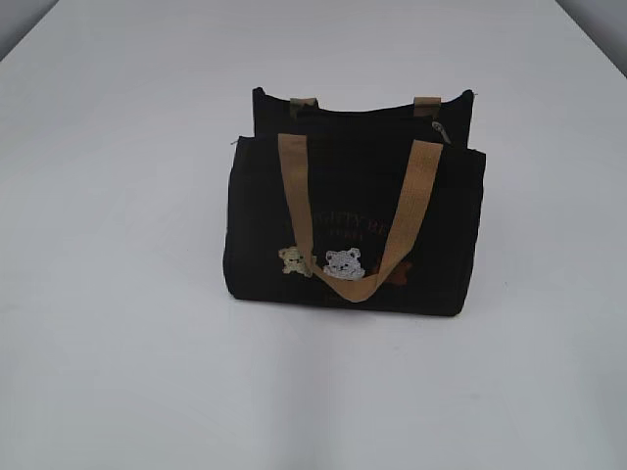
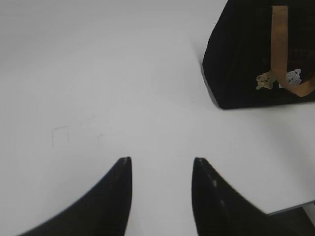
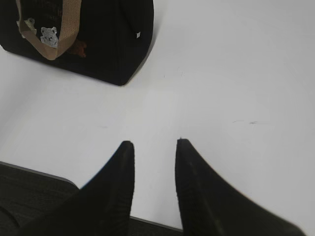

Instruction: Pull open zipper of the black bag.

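1. The white table is the biggest thing, and the black bag stands upright near the middle of it
2. The bag's long side runs left to right, and its front with the little bears faces the camera
3. A tan handle hangs down over the front
4. The left gripper is well above bare table, well apart from the bag, fingers apart and holding nothing
5. The right gripper is the same on the other side: fingers apart, nothing held
6. The zipper runs along the top, left to right; its small silver tab shows near the right end
7. Nothing looks done yet. I think all the pulling is still left
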Controlling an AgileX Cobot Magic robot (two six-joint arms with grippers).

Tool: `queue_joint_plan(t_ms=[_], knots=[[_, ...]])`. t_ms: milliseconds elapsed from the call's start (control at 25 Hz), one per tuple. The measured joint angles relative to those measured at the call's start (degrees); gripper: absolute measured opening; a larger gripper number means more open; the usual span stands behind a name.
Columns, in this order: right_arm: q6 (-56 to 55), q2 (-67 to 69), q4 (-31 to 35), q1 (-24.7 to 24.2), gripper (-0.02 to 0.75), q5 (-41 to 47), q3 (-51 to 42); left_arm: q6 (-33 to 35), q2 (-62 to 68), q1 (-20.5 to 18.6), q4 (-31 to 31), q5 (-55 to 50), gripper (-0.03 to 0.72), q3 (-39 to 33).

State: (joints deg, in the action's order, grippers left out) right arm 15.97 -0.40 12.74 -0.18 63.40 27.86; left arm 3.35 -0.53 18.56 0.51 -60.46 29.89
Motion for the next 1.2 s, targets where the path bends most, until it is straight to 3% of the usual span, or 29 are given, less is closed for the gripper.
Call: queue_joint_plan(t_ms=[320, 560, 640, 1200], knots=[[0.0, 0.0, 0.1, 0.0, 0.233, 0.0, 0.0, 0.0, 0.0, -1.2, -0.1, 0.0, 0.309, 0.0], [0.0, 0.0, 0.1, 0.0, 0.233, 0.0, 0.0, 0.1, 0.0, -14.2, 0.2, 0.0, 0.309, 0.0], [0.0, 0.0, 0.1, 0.0, 0.233, 0.0, 0.0, 0.1, 0.0, -16.8, -0.2, 0.0, 0.309, 0.0], [0.0, 0.0, 0.6, 0.0, 0.233, 0.0, 0.0, 0.1, 0.0, -17.7, -0.5, 0.0, 0.309, 0.0]])
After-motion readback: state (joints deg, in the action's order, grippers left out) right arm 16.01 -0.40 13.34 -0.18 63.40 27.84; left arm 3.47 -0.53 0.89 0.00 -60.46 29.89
